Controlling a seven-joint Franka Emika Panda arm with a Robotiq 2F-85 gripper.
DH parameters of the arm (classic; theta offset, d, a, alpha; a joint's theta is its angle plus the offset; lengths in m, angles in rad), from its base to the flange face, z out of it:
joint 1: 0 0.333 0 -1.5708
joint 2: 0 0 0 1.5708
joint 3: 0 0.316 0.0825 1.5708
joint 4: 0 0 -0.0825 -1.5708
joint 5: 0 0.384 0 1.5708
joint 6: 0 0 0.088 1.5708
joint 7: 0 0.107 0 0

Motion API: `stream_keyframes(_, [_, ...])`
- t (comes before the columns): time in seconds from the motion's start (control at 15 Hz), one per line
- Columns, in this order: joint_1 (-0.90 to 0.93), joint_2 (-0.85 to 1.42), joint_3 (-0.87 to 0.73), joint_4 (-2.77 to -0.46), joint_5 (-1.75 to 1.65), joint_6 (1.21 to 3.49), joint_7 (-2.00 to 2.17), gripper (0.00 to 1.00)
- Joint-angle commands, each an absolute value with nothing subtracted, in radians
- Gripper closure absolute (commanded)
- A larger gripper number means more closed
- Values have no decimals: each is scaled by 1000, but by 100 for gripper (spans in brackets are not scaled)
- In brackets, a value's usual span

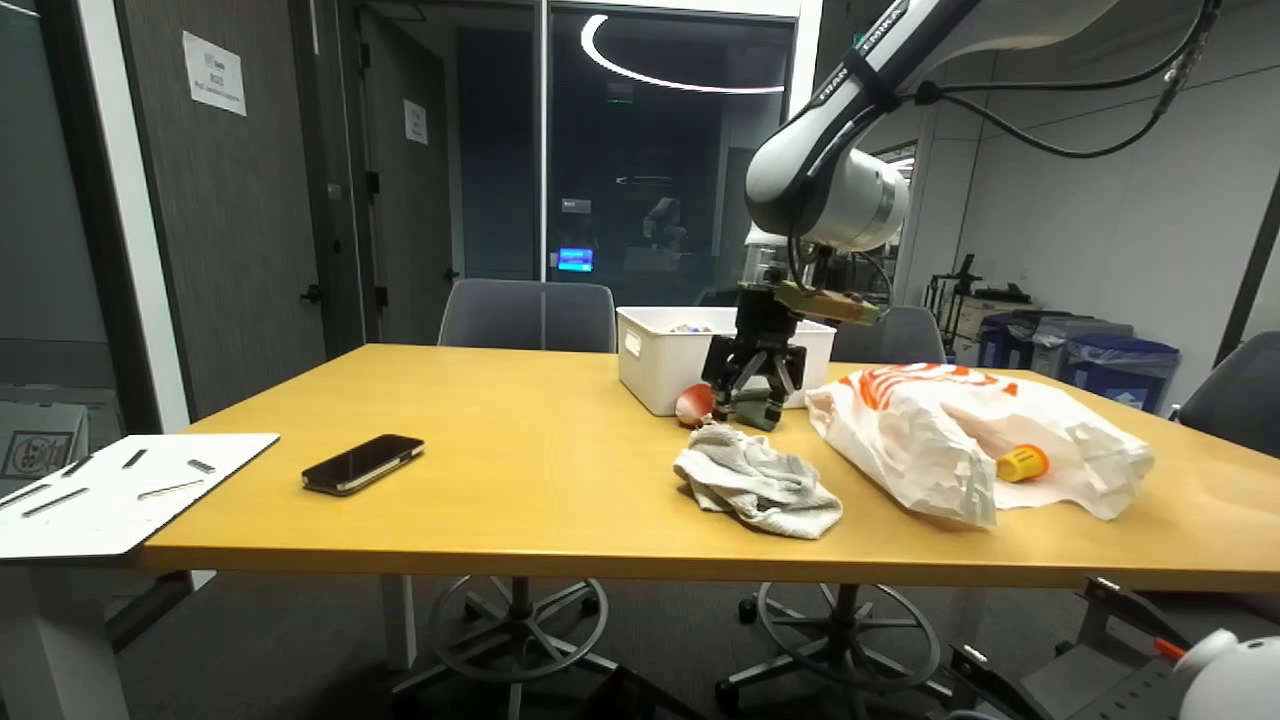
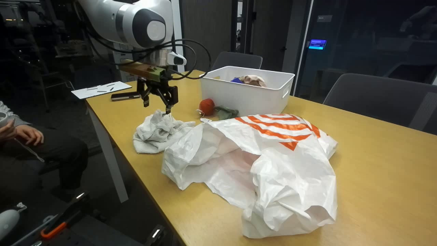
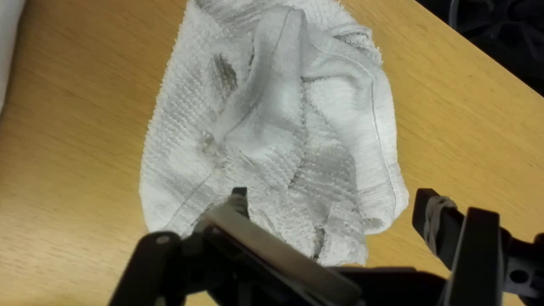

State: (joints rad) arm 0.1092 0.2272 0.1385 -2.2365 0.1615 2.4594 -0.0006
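**Gripper hung wide over crumpled cloth**

Its fingers stood well apart above the cloth, which in an exterior view lay bunched toward the near side of a wooden table. A white bin stood farther back, a red ball near it, with a white bag to the right and a phone to the left.

Black two-fingered gripper hung, jaws apart, near crumpled grey-white cloth; white rectangular plastic bin stood behind; crinkled white-and-orange plastic bag lay nearby.
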Motion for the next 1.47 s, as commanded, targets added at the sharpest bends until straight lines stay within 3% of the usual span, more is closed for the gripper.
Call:
stream_keyframes(0.0, [146,261,123,-2272,55,2555,38,0])
stream_keyframes(0.27, [203,332,52,-2261,-182,2542,209,0])
stream_keyframes(0.67, [169,391,107,-2245,-80,2593,120,0])
stream_keyframes(0.73, [166,392,110,-2245,-67,2598,115,25])
stream_keyframes(0.8, [171,392,105,-2245,-70,2598,120,26])
stream_keyframes(1.4, [195,373,62,-2228,-79,2546,187,95])
